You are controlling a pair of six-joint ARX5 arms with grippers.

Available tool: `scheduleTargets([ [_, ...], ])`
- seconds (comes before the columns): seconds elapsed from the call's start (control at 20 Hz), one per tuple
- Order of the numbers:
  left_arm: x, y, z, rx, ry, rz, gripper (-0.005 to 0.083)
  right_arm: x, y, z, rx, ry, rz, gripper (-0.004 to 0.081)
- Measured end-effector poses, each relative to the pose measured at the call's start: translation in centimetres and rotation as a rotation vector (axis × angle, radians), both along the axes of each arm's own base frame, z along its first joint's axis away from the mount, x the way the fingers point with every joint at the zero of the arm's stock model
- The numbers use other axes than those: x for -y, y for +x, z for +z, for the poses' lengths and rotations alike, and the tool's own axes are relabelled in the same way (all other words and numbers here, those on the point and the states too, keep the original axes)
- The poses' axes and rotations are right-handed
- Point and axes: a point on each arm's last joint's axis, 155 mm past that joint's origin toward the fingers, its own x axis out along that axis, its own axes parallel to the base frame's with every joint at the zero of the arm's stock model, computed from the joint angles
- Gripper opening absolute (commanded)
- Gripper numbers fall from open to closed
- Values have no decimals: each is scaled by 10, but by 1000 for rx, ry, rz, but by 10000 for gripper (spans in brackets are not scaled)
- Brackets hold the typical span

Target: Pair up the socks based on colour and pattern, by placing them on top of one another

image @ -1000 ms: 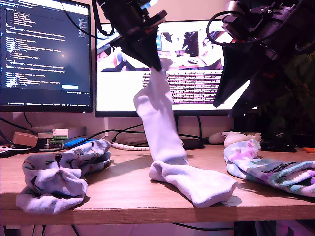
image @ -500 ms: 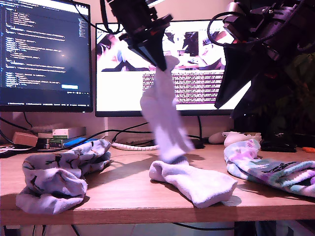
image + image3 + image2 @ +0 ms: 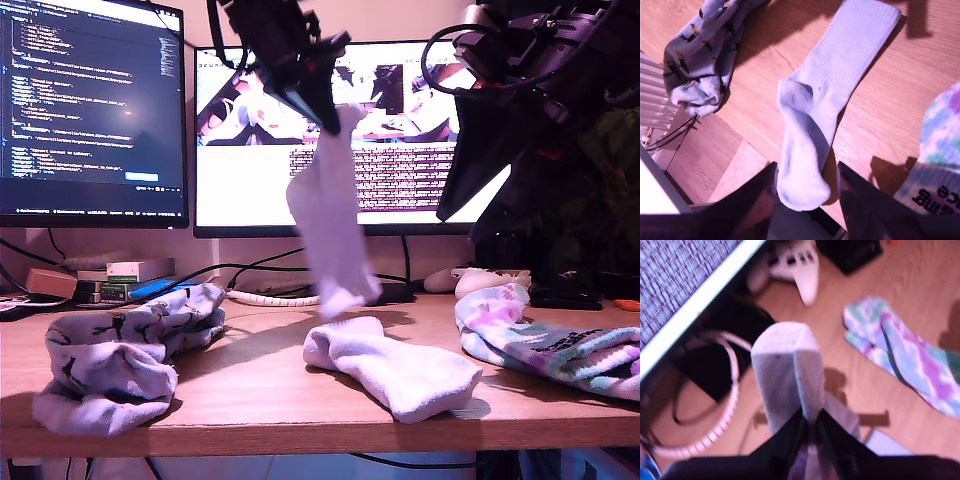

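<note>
The wooden surface stands in front of two lit monitors, with cables and a white game controller behind the work area.

My first tool is clamped on one end of a plain white sock, which hangs free below it with its lower tip clear of the surface. The second white sock lies flat almost directly beneath the hanging one, slightly toward the exterior view's right. My second tool has its jaws parted and holds nothing; it hangs above that flat white sock, which the second wrist view shows between its fingers.

The blue patterned socks lie bunched together well off to the side of my first tool, at the exterior view's left. A tie-dye sock lies beyond my second tool, at the exterior view's right.

Probable faults from this state:

- Swing. The hanging sock appears blurred — likely in motion. Releasing it mid-swing may drop it beside its mate, not on it.
- Folding. A limp sock lowered straight down may crumple into a heap and cover only part of the flat sock.
- Thin grip. The hold is only a little in from the edge of the fabric — slippage would cause an early drop.
</note>
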Motion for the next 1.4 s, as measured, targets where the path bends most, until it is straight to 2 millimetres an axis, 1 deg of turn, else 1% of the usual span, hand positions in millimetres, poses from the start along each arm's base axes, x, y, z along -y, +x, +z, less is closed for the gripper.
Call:
scheduleTargets([
  [0.1,-1,-3,-29,-67,48,-6,-24,0,0,0,0,0,0,328],
  [0.2,1,-4,-54,-115,79,-14,-24,0,0,0,-2,-1,0,328],
  [0.3,2,-15,-64,-159,100,-32,-24,0,-1,-1,-7,-2,0,328],
  [0.45,16,-45,-69,-262,70,-102,-24,0,-1,-1,-7,-2,0,328],
  [0.6,27,-65,-71,-315,60,-133,-24,0,-1,-1,-6,-2,0,328],
  [0.75,23,-90,-81,-406,110,-134,-24,0,-1,-1,-6,-2,0,328],
  [0.8,20,-94,-83,-426,122,-131,-24,0,-1,-1,-6,-2,0,328],
  [1.0,16,-106,-87,-497,128,-90,-24,1,-2,-1,-12,-4,0,328],
  [1.15,26,-104,-82,-509,70,-83,-24,1,-4,-2,-17,-6,0,328],
  [1.3,30,-103,-80,-516,46,-60,-21,2,-5,-3,-26,-10,0,328],
  [1.35,30,-104,-80,-521,44,-58,-2,2,-6,-3,-30,-11,0,328],
  [1.4,31,-104,-80,-525,41,-56,37,2,-6,-3,-31,-12,0,328],
])
